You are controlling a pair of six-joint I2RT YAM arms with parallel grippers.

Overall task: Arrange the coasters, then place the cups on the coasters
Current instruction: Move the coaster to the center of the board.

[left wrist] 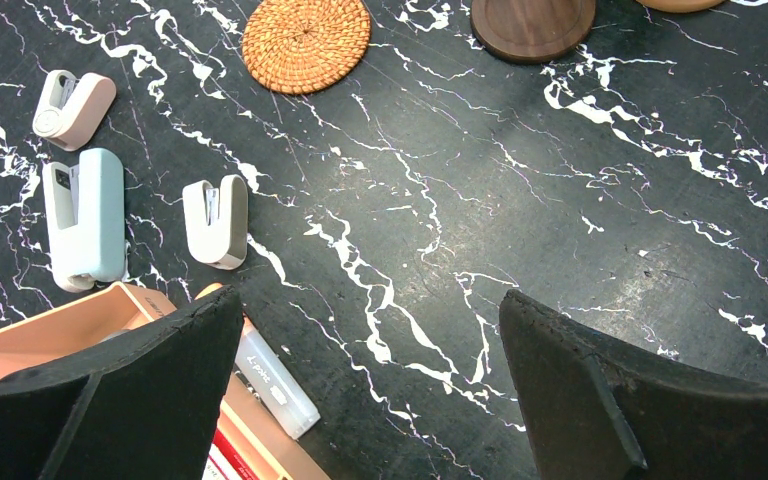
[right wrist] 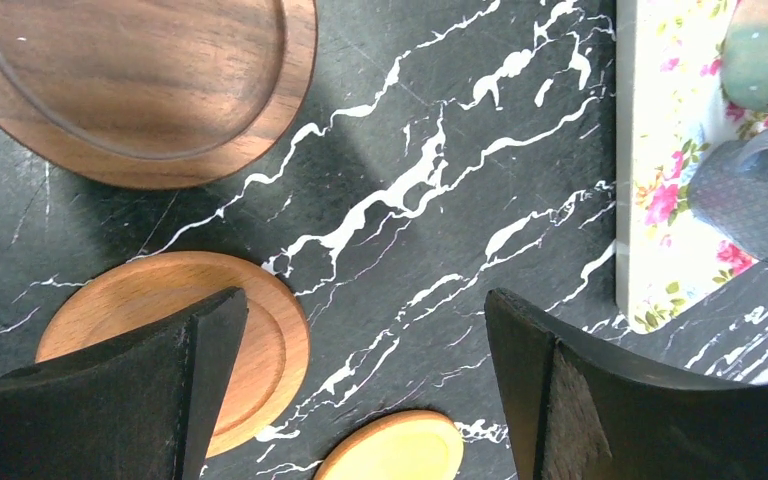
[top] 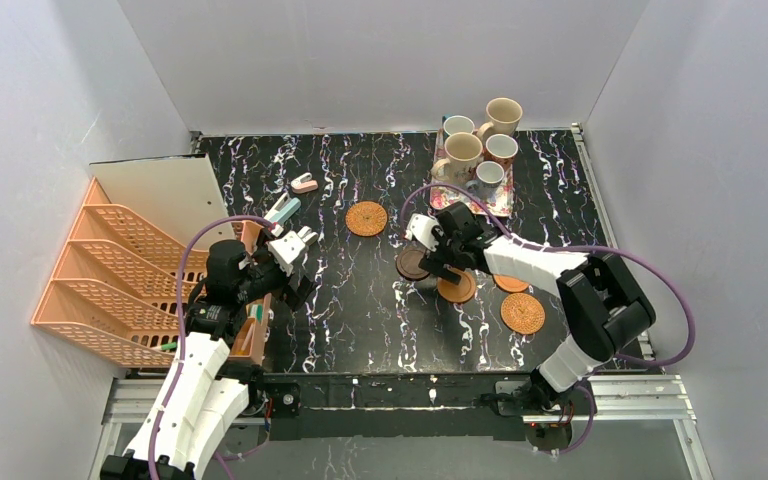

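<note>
You see your left gripper above the black marbled worktop, its fingers spread wide over bare surface. At the top lie a woven coaster and, right of it, a dark brown coaster, cut off by the frame edge. At your left sit a pink stapler, a mint stapler and a grey stapler, near a peach bin.

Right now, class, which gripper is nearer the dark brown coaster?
Right. The right gripper hovers beside the dark brown coaster; the left gripper sits far off by the staplers.
</note>
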